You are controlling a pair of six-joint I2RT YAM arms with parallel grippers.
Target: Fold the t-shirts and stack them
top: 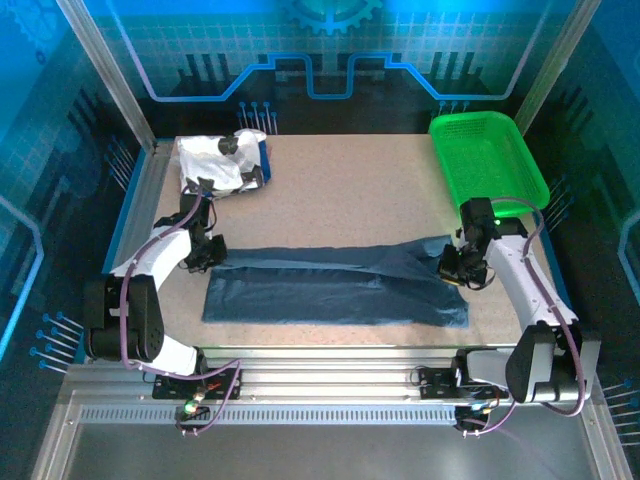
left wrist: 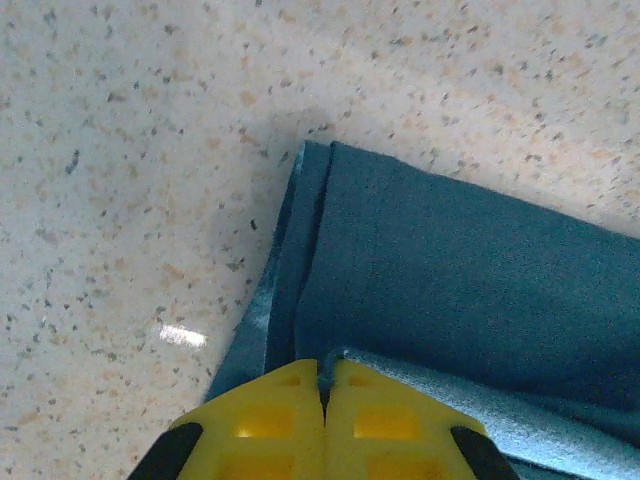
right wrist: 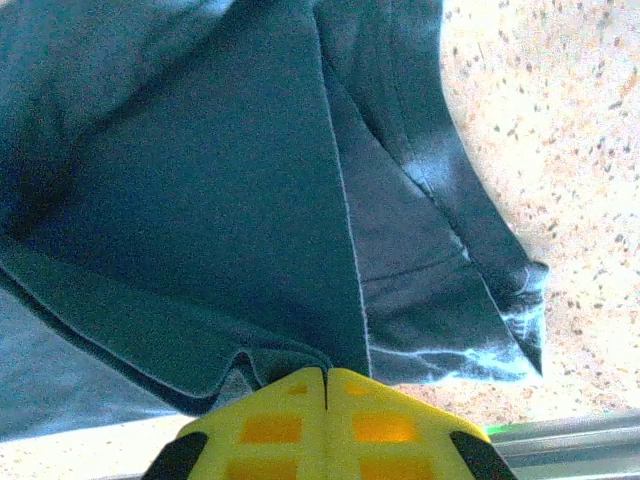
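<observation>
Both left tool (left wrist: pixel 324 368) and right tool (right wrist: pixel 326 374) pinch the slate-blue t-shirt (top: pixel 330 287); the white t-shirt (top: pixel 208 160) has illegible print.

You can see your right gripper (right wrist: pixel 325 376), yellow jaws pressed together, pinching a fold of the dark blue shirt (right wrist: pixel 200 200), its layers spreading up and left, speckled table (right wrist: pixel 560 120) at right, metal rail (right wrist: pixel 575 430) below.

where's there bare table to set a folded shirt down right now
The widest bare patch of table is the back middle, bordered by the white shirt on the left, the green basket on the right and the blue shirt in front. The near strip is crowded: the blue shirt spans it, left gripper and right gripper shut on its ends.
</observation>
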